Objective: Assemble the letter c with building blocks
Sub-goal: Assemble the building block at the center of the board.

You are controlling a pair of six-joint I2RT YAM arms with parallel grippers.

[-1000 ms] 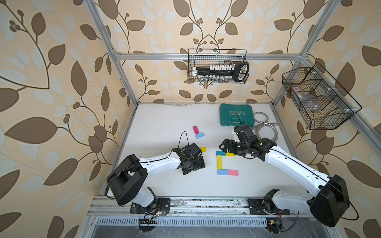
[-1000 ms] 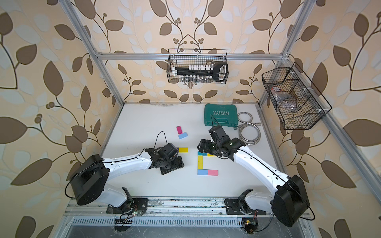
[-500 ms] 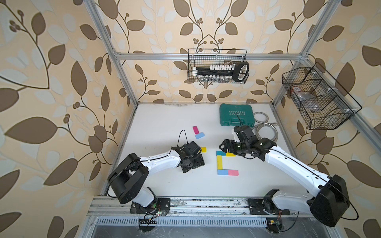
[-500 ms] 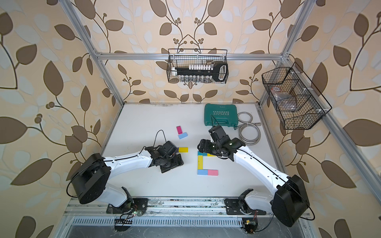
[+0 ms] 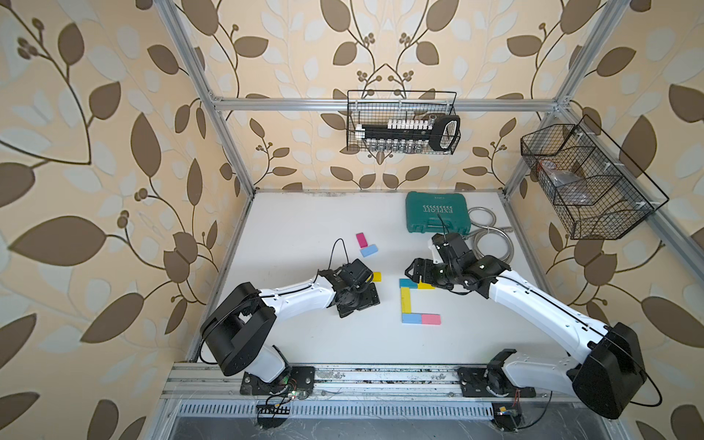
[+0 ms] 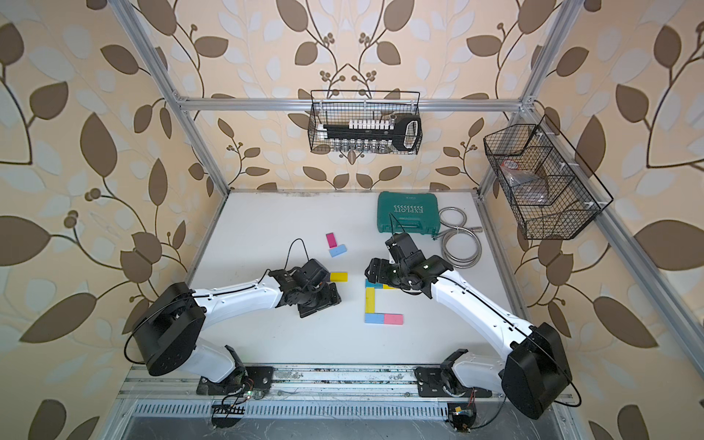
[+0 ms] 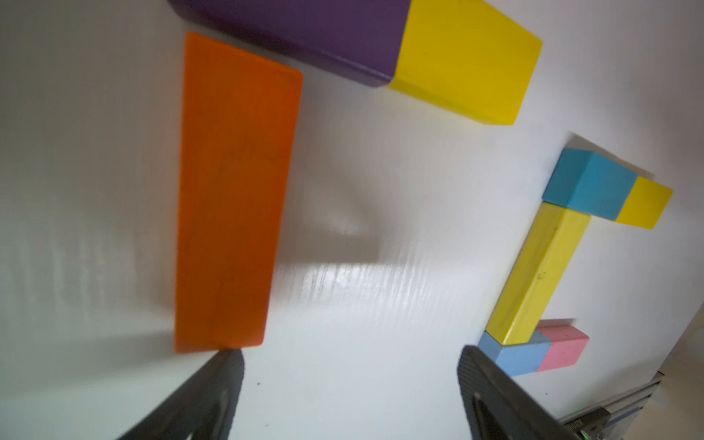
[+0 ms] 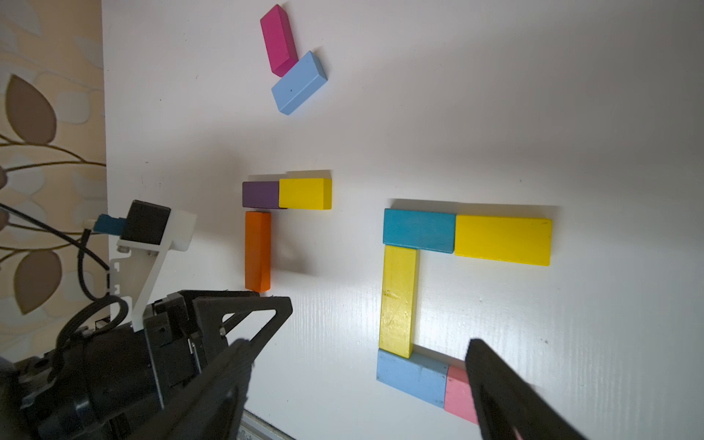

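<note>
Five building blocks lie in a C shape: teal (image 5: 407,282) and yellow (image 8: 503,240) along the far side, a long yellow bar (image 5: 405,301) down the left, light blue (image 5: 411,318) and pink (image 5: 431,319) along the near side. To its left lie a purple block (image 8: 261,194), a yellow block (image 5: 376,276) and an orange bar (image 7: 232,190). Magenta (image 5: 362,240) and light blue (image 5: 369,250) blocks lie farther back. My left gripper (image 7: 347,352) is open and empty, one fingertip (image 7: 228,358) at the orange bar's near end. My right gripper (image 8: 358,343) hangs open and empty over the C's far left corner.
A green tool case (image 5: 438,213) and a coiled metal hose (image 5: 491,238) lie at the back right. Wire baskets hang on the back wall (image 5: 402,125) and the right wall (image 5: 586,183). The arm-mount rail (image 5: 343,375) runs along the table's front edge.
The left arm has shifted very slightly. The right arm and all blocks stand as before.
</note>
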